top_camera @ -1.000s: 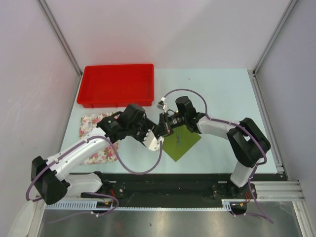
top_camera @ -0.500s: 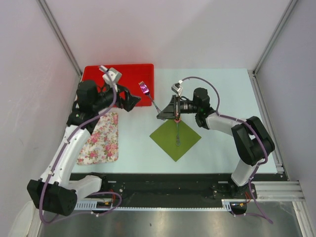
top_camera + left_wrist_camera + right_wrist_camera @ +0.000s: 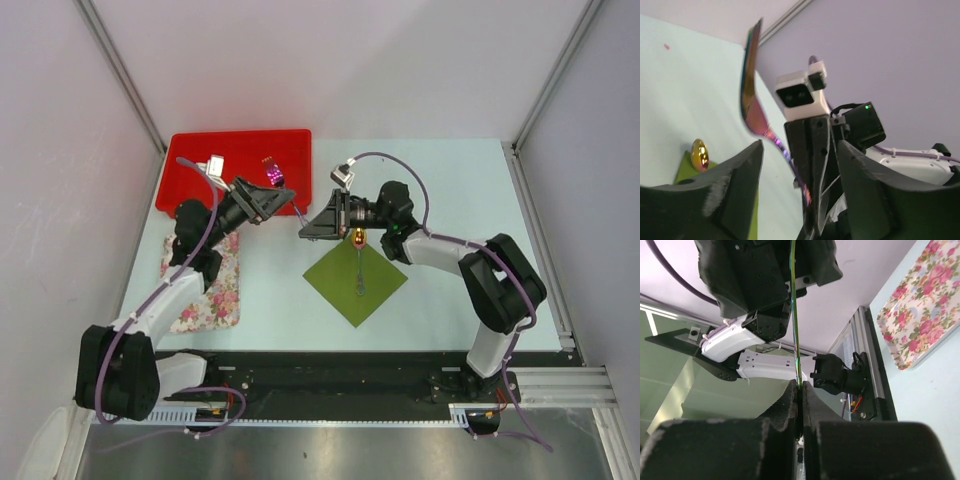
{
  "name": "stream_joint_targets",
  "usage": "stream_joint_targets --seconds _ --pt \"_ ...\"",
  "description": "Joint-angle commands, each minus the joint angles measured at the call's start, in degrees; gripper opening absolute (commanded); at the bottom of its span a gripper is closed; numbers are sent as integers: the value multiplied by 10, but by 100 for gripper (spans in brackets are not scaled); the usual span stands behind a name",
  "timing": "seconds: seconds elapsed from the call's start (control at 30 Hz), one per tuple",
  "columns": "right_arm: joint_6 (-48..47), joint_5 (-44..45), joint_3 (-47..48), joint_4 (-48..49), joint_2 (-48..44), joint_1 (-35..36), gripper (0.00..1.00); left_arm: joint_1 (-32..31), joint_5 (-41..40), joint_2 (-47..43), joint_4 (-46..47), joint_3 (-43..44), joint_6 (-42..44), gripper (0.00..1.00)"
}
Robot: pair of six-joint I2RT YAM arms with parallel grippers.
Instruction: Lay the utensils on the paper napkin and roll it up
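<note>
A square olive-green paper napkin (image 3: pixel 355 283) lies flat on the pale green counter (image 3: pixel 450 190), one corner pointing at the arms' bases. A slim spoon with a shiny golden-orange bowl (image 3: pixel 358 238) rests on it, bowl at the napkin's far corner and handle running down its middle.

Above the counter, just beyond the napkin's far-left edge, the right pincer (image 3: pixel 306 231) is pressed together on the handle of a pink-purple metal fork (image 3: pixel 272 176). The fork slants up and away from the napkin, and its tines hang over the near right corner of a red plastic tray (image 3: pixel 235 170) that sits well to the napkin's far left.

The left pincer (image 3: pixel 284 203) reaches in from the side away from the napkin and stands spread, one finger on each side of the fork's shaft; no contact with it shows. From the left wrist, the iridescent fork (image 3: pixel 752 100) rises between the two dark fingers (image 3: pixel 735 180), and the right arm's black pincer with its white camera block fills the space behind and hides the handle's lower end. The golden spoon bowl (image 3: pixel 699 152) and a strip of green napkin (image 3: pixel 684 172) show low at the left.

From the right wrist, the fork (image 3: pixel 794 315) is a thin bright line clamped edge-on in the closed right pincer (image 3: pixel 800 390). A floral-patterned pink and white tray (image 3: pixel 205 282) lies flat on the counter, well to the napkin's left.
</note>
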Motion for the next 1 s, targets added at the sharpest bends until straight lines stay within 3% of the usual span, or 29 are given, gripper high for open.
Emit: stream_joint_targets --seconds 0.0,0.13,0.23,0.27,0.3,0.33,0.37,0.47,0.53,0.57,0.6,0.63,0.67,0.77,0.97 --pt "17 13 16 55 7 14 0 -4 -7 13 139 -9 -92 60" --pt "18 16 8 60 3 21 0 -4 -26 21 137 -17 -100 42" --pt "10 15 4 51 0 22 0 -4 -29 24 131 -15 -103 19" --pt "4 14 3 44 -1 23 0 -4 -29 24 129 -15 -104 5" --pt "-3 12 4 21 -4 22 1 -4 -29 24 127 -14 -105 0" --pt "-12 11 4 9 -6 22 5 -4 -29 24 124 -14 -106 0" --pt "-31 10 6 -4 -7 20 22 -4 -27 23 117 -15 -108 0" --pt "-114 11 22 -114 -21 4 55 -4 -24 17 80 -17 -103 0" --pt "-175 23 55 -251 -33 -17 65 -4 -14 15 21 -18 -82 0" --pt "-259 44 89 -305 -36 -22 68 -4 -6 15 -10 -17 -60 0" --pt "-305 63 109 -429 -40 -28 71 -5 -2 15 -48 -6 -42 0" --pt "-362 86 129 -491 -46 -25 80 -7 -3 17 -132 1 -24 0" --pt "-446 125 168 -594 -48 -19 81 -7 -3 21 -166 9 10 0" --pt "-519 209 184 -685 -62 1 81 -18 -8 32 -234 23 42 0" --pt "-495 281 176 -718 -60 27 67 -83 -38 45 -236 20 52 0"
